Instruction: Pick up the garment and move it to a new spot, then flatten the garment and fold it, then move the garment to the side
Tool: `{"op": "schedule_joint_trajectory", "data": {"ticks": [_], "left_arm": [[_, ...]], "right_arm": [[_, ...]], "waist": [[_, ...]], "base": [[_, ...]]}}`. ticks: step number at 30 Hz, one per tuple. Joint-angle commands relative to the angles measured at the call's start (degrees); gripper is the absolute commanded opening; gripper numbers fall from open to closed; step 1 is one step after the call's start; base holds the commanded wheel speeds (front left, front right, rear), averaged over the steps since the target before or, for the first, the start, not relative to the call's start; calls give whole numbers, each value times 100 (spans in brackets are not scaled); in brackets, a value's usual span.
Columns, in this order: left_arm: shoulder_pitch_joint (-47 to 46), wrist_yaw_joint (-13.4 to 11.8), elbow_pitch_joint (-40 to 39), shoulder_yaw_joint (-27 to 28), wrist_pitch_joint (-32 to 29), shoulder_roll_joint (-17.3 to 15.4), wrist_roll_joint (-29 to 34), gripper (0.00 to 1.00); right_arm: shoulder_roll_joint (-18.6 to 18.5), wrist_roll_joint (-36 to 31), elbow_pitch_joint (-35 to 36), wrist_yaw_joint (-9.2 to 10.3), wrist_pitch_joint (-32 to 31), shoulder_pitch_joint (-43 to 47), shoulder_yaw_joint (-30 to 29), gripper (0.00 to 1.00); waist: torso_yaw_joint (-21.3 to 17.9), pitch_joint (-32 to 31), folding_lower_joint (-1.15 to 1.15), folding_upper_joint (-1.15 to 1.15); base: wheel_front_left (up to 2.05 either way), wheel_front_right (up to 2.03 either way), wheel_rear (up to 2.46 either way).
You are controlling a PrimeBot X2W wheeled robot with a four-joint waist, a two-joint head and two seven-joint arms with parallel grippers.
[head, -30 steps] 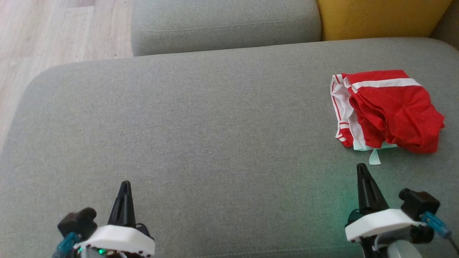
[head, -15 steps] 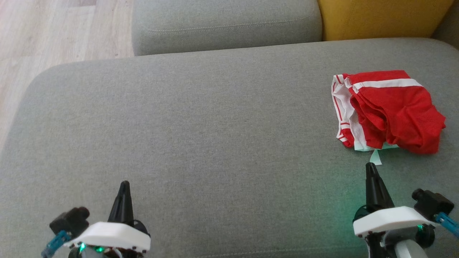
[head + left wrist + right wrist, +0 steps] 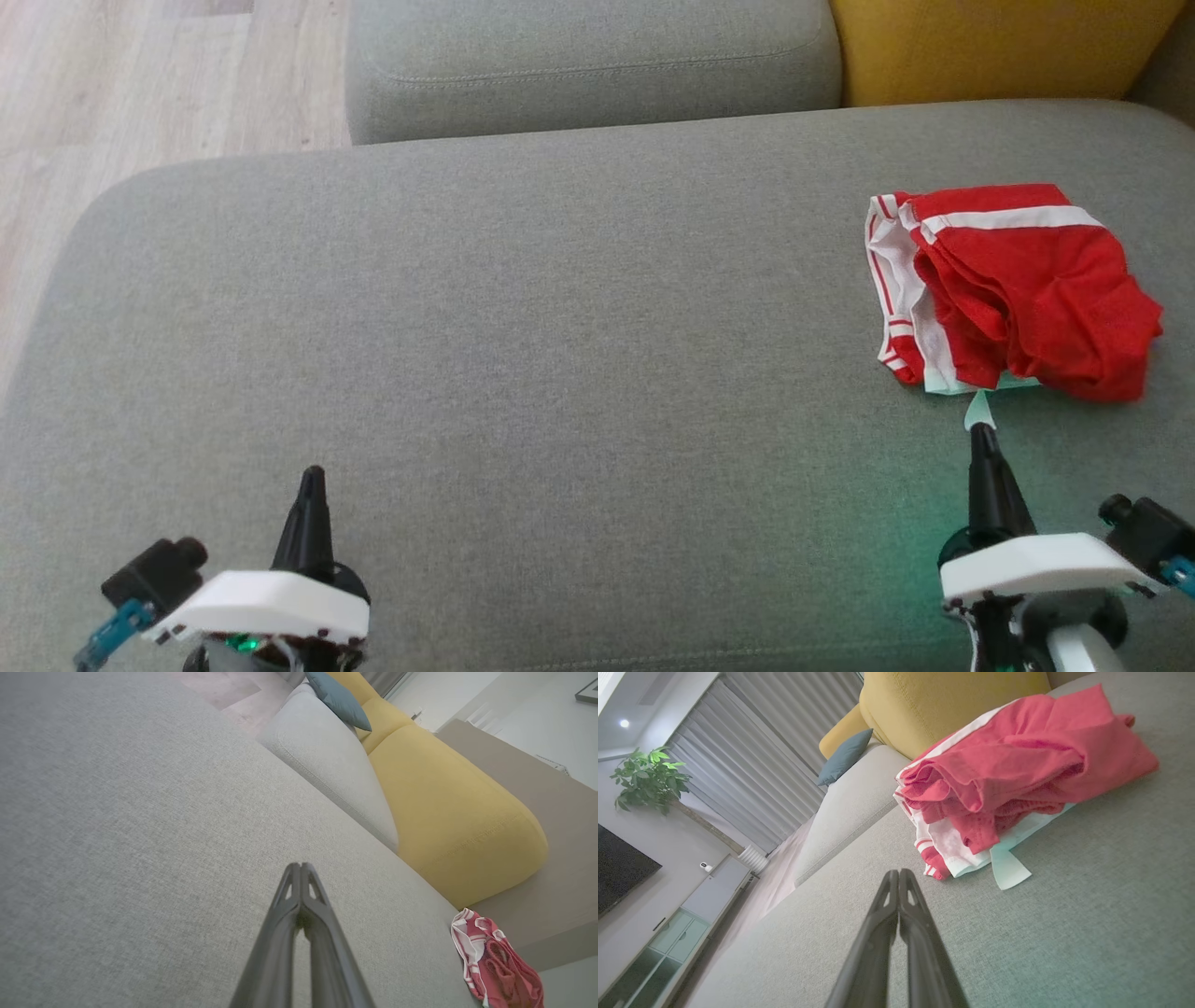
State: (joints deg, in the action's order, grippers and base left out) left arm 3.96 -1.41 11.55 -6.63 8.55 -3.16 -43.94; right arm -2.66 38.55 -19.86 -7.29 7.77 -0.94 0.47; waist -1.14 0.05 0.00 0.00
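My right gripper [image 3: 980, 431]: clenched, the two dark fingers pressed tip to tip with nothing between them.
Where it sits: low over the grey seat cushion [image 3: 560, 308] at my lower right, fingers pointing up toward the garment.
My left gripper [image 3: 312, 474]: also clenched and empty, fingers together down to the tips.
Where it sits: at my lower left over bare cushion, well apart from the garment.
Garment [image 3: 1027, 289]: red shorts with white stripes, bunched in a loose folded heap on the right part of the seat cushion, white lining showing along its left edge.
Tag [image 3: 977, 409]: a pale mint strip sticking out from under the near edge of the garment and lying flat on the cushion.
Right gripper to tag: from my head camera the tip meets the tag's lower end; the right wrist camera shows the tip apart from it, off to the tag's side.
Beyond the garment: a yellow cushion [image 3: 990, 47] stands behind it, and a grey back cushion [image 3: 588, 56] to that one's left.
Further off: a blue pillow [image 3: 338, 700] lies on the far sofa section, and pale wood floor [image 3: 140, 84] runs past the seat's left end.
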Motion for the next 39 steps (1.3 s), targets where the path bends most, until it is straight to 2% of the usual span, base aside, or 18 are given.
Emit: {"op": "schedule_joint_trajectory", "data": {"ticks": [1,39], "left_arm": [[-351,55,-141,137,-48,-81,-154,0],[-654,450,36,578,-643,-113,-2461,0]], "right_arm": [[-52,180,218,-7,-47,-330,-8,0],[-63,2660,393,-13,-673,-418,-301,0]], "waist": [[2,0,0,0],[55,6,0,0]], "base": [[0,0,0],[0,0,0]]}}
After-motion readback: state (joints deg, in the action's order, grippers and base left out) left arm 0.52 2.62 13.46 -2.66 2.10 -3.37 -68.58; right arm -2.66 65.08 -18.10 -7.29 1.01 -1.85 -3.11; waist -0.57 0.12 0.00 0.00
